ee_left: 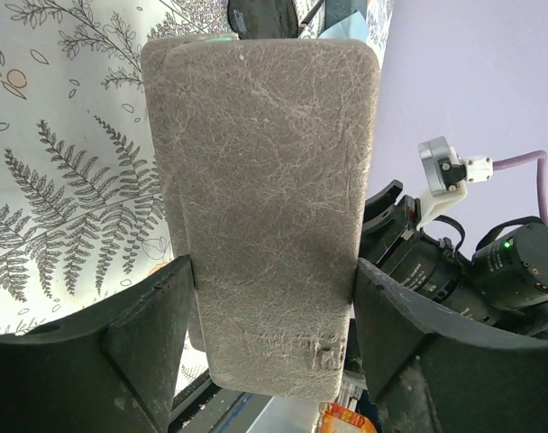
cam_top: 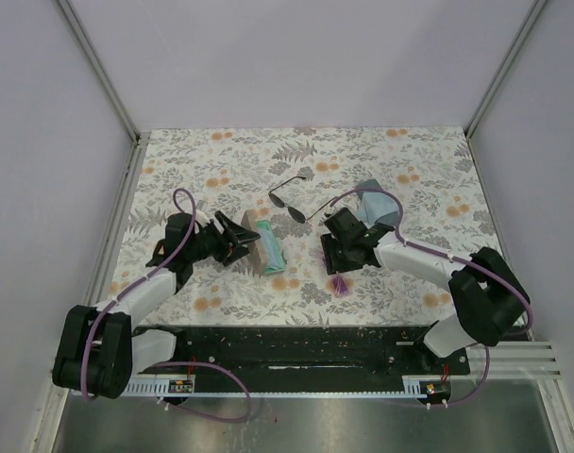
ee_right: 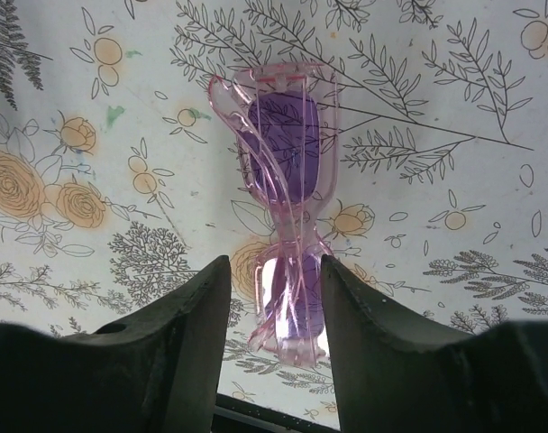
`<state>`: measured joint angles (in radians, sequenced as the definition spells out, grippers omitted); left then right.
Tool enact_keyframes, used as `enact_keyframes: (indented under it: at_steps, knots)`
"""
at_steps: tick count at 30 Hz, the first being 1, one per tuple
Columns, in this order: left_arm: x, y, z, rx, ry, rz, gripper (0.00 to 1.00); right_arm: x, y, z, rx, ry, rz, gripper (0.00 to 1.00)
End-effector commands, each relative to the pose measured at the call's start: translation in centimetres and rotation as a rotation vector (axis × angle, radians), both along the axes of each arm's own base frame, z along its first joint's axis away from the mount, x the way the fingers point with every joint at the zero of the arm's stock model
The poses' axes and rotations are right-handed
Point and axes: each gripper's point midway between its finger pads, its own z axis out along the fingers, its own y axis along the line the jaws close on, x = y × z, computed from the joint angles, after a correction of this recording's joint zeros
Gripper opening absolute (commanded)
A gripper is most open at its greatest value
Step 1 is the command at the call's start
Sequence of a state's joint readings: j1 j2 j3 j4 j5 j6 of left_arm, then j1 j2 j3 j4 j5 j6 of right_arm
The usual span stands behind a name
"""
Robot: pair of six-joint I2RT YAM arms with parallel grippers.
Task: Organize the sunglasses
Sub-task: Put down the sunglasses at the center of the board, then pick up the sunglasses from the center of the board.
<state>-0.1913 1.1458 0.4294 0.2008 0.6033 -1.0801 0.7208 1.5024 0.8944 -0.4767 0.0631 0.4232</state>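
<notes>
The work surface is a table [cam_top: 410, 160] covered in a fern-and-flower print. Plain pale walls [cam_top: 296, 57] close it in on three sides, with metal corner posts [cam_top: 98, 66].

In the overhead view, the black wire sunglasses [cam_top: 289, 200] lie unfolded just past table centre, toward 12 o'clock. Their lens bar runs from 10 to 4 o'clock and the temples point toward 2 o'clock. Nothing touches them.

The purple sunglasses [ee_right: 287, 180] are at 5 o'clock from the black pair, toward the near edge. They are folded, and in my right wrist view their long axis runs from 12 to 6 o'clock, with one lens at each end.

The right gripper [ee_right: 274, 266] is set narrow around the 6 o'clock lens. Neither finger touches the frame yet and a sliver of print shows beside one, so it does not grip.

The left gripper [ee_left: 274, 271] is clamped on a beige case [ee_left: 265, 162], both fingers pressed against its long sides. The case's long axis points toward 12 o'clock in the left wrist view.
</notes>
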Motion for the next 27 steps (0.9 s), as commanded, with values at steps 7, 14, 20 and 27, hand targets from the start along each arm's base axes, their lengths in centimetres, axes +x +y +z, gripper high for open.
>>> enact_keyframes:
  at_steps: [7,14,20,27]
  knots:
    - [0.6,-1.3,1.3,-0.021,-0.105,-0.077,0.49,1.0,-0.3,-1.7,-0.073,0.007,-0.020,0.48]
    - [0.6,-2.0,0.0,-0.016,-0.081,-0.109,0.49,1.3,0.1,-2.4,-0.079,0.015,-0.013,0.24]
    - [0.5,-3.0,-1.5,-0.011,-0.074,-0.156,0.49,1.5,0.6,-0.4,-0.025,-0.021,-0.023,0.06]
    - [0.4,-4.4,-2.9,-0.034,-0.069,-0.223,0.49,1.8,2.4,1.8,0.072,-0.028,-0.026,0.02]
